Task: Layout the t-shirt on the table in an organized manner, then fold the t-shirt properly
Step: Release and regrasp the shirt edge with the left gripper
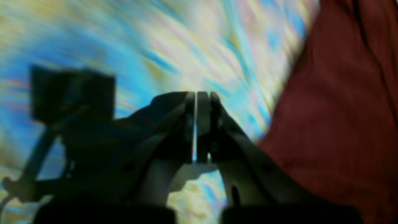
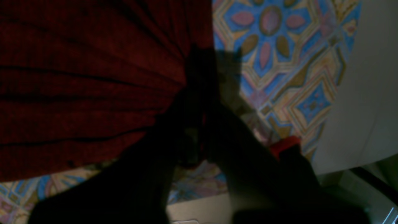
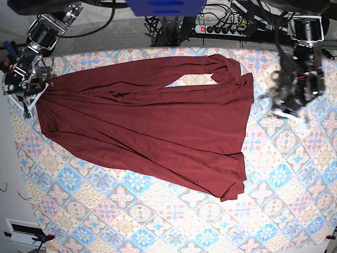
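The dark maroon t-shirt (image 3: 158, 121) lies spread across the far half of the patterned table (image 3: 158, 216), with one sleeve folded over near the far edge and the lower right corner turned up. My right gripper (image 3: 30, 100) is at the shirt's left corner; in the right wrist view its dark fingers (image 2: 200, 65) are shut on the edge of the t-shirt (image 2: 77, 77), which pulls into creases toward them. My left gripper (image 3: 288, 108) hovers, blurred, right of the shirt. In the left wrist view the left gripper (image 1: 196, 99) is shut with nothing between its fingers, and the t-shirt (image 1: 342, 109) lies to its right.
A power strip with cables (image 3: 221, 27) lies beyond the table's far edge, next to a blue object (image 3: 166, 6). The table's left edge (image 2: 326, 102) runs just beside my right gripper, with pale floor (image 2: 363, 93) past it. A white box (image 3: 21, 230) sits off the near left corner.
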{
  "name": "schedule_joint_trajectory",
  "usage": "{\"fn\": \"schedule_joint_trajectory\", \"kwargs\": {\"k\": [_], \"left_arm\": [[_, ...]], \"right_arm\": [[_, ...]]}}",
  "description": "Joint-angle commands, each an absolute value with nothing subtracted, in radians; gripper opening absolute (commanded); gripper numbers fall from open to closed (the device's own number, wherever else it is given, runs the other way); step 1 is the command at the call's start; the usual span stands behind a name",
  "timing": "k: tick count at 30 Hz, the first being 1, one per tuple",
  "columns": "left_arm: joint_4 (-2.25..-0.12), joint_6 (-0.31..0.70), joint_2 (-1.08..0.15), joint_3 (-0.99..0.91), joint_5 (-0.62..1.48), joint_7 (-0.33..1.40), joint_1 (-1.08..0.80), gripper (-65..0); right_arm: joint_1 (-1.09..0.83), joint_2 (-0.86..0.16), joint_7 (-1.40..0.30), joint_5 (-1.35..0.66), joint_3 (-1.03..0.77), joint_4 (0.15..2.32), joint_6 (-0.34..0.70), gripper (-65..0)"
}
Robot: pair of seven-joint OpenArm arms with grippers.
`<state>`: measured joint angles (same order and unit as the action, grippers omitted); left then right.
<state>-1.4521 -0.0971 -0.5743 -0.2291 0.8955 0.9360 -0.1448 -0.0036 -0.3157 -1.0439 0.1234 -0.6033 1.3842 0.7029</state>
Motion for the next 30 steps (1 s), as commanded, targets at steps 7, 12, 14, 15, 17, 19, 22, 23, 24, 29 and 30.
{"fn": "schedule_joint_trajectory", "kwargs": {"k": [7,12,14,15,17,19,22,23,24,29,30], "left_arm": [[-1.468,-0.088,-0.602,-0.348,0.888,0.937,-0.189,-65.0],[-1.527,-0.085,-0.590,-0.271,0.894,0.997,-0.189,-65.0],[-1.601,-0.073,-0.558,-0.251,0.894,1.029,-0.188,-65.0],[-1.633,-0.068,-0.545,-0.249,0.894,1.044,-0.188,-63.6],[-1.689,-0.067,-0.527,-0.248,0.894,1.082,-0.188,-58.6],[-1.730,-0.067,-0.515,-0.243,0.894,1.113,-0.189,-55.7],[-1.778,-0.067,-0.509,-0.246,0.894,1.147,-0.209,-55.1],[-1.791,-0.065,-0.509,-0.246,0.898,1.148,-0.225,-55.0],[-1.805,-0.065,-0.509,-0.246,0.909,1.150,-0.236,-54.9],[-1.870,-0.019,-0.510,-0.249,1.006,1.152,-0.328,-55.4],[-1.873,0.001,-0.510,-0.249,1.013,1.152,-0.343,-55.5]], "right_arm": [[0.008,-0.340,-1.038,0.120,-0.605,1.405,0.698,-64.8],[0.008,-0.340,-1.038,0.120,-0.553,1.405,0.698,-64.8],[0.008,-0.340,-1.038,0.120,-0.526,1.405,0.698,-64.8],[0.008,-0.340,-1.038,0.120,-0.519,1.405,0.698,-64.8],[0.008,-0.340,-1.038,0.120,-0.518,1.405,0.698,-64.8],[0.008,-0.340,-1.038,0.120,-0.518,1.405,0.698,-64.8],[0.008,-0.340,-1.038,0.120,-0.521,1.405,0.698,-64.8],[0.008,-0.340,-1.038,0.120,-0.522,1.405,0.698,-64.8],[0.008,-0.340,-1.038,0.120,-0.522,1.405,0.698,-64.8],[0.013,-0.340,-1.036,0.120,-0.524,1.405,0.698,-64.8],[0.013,-0.340,-1.036,0.120,-0.524,1.405,0.698,-64.8]]}}
